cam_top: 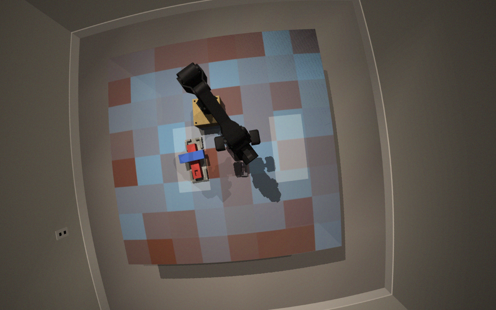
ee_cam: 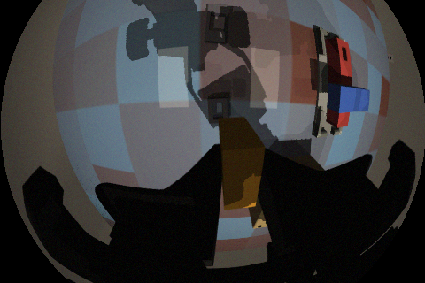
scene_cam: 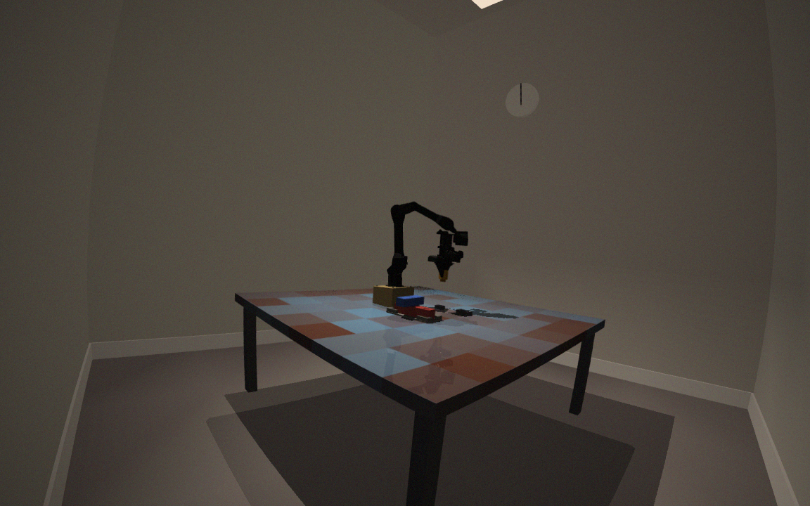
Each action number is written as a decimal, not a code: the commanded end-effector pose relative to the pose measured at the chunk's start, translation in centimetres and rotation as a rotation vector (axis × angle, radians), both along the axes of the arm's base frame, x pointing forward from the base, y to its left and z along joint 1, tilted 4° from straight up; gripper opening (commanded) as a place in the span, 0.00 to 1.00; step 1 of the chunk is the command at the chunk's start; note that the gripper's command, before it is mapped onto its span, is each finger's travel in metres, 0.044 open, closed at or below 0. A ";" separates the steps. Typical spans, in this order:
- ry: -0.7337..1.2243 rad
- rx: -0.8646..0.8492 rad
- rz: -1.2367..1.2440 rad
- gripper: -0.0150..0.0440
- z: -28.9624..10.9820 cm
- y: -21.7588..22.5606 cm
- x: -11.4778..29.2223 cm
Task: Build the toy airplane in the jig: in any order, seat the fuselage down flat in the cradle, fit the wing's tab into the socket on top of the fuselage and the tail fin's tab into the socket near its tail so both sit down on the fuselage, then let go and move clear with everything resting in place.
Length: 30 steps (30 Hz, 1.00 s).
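My gripper [scene_cam: 443,271] [ee_cam: 233,149] is shut on the orange-yellow tail fin [scene_cam: 443,277] [ee_cam: 243,172] and holds it in the air above the table, right of the cradle in the overhead view. The red fuselage [cam_top: 196,165] [scene_cam: 424,311] [ee_cam: 338,64] lies lengthwise in the grey cradle [cam_top: 205,173] [ee_cam: 321,117]. The blue wing [cam_top: 191,156] [scene_cam: 410,301] [ee_cam: 354,99] lies across the top of the fuselage; its tab is hidden. The dark tail socket [cam_top: 196,172] [ee_cam: 344,53] shows open near one end of the fuselage.
Two small grey holders stand on the table below and beyond the gripper, one holder [ee_cam: 219,107] nearer and the other [ee_cam: 217,23] farther. The yellow base block [cam_top: 199,118] [scene_cam: 389,295] of the arm stands beside one end of the cradle.
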<state>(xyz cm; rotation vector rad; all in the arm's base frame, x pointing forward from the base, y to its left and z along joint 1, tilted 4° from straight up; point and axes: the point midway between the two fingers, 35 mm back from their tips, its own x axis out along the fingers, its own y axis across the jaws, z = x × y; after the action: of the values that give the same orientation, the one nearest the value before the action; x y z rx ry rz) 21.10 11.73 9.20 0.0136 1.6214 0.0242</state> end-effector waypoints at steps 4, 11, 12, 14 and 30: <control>-0.002 -0.004 -0.008 0.25 -0.3 -0.9 1.2; 0.004 -0.010 -0.028 0.25 -0.7 -2.2 2.2; 0.002 -0.010 -0.028 0.25 -0.8 -2.3 2.4; 0.000 -0.010 -0.027 0.25 -0.8 -2.7 2.8; -0.017 -0.015 -0.035 0.25 -1.4 -6.0 5.7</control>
<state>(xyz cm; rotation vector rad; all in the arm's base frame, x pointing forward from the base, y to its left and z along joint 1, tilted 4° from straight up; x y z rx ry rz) 26.24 6.24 7.81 0.0334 1.6101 -0.0119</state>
